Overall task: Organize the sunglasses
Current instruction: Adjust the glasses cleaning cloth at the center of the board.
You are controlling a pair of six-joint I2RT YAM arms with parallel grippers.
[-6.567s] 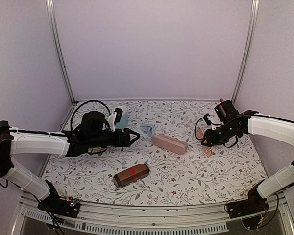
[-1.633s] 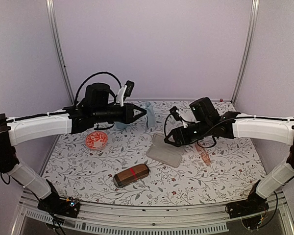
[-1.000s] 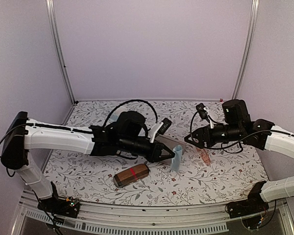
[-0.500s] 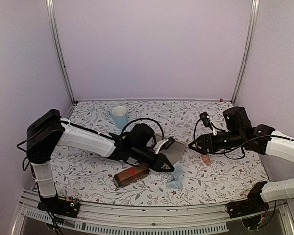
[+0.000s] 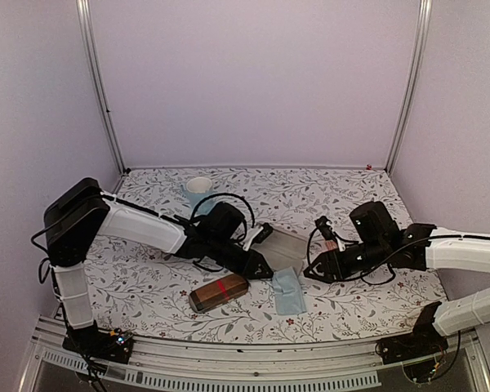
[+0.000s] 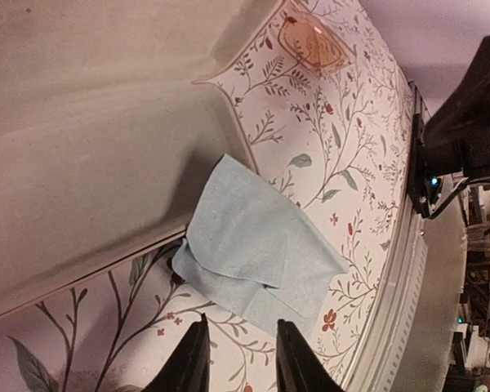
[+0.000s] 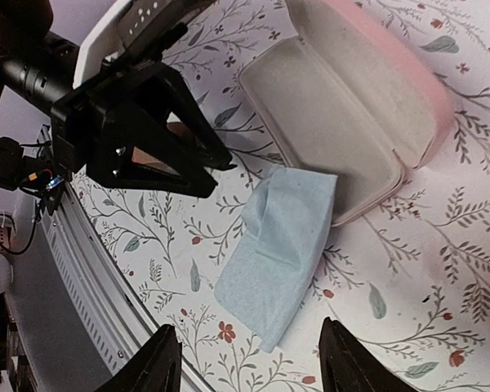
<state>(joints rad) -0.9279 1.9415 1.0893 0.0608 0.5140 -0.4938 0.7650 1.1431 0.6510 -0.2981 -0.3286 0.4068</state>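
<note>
The left claw [image 6: 241, 339] had just let go of the small light blue cleaning cloth [image 5: 288, 291]; half a second before, the cloth hung pinched in its tips by the pink oblong hard case [image 7: 335, 122]; now it lay crumpled on the flower-printed table [image 5: 351, 196], against the case's near rim and just beyond the claw. The claw's fingers stood a little apart with nothing between them. The right claw [image 7: 248, 325] had come in nearer over the same interval; it hovered above the cloth, fingers spread wide and empty.

The case lay open with its pale lining bare; I judged the clearing-out step done and the case ready to take a pair. The pinkish-tan translucent sunglasses [image 6: 312, 47] rested on the table just beside the case's right end, apart from both claws; the right claw was the nearer to them, but reaching down to the cloth looked its next step. The black wire-framed pair showed in none of the views; where it lay I could not tell. The brown oblong case with a red band [image 5: 219, 292] lay shut near the front edge; it was probably meant for that second pair.
</note>
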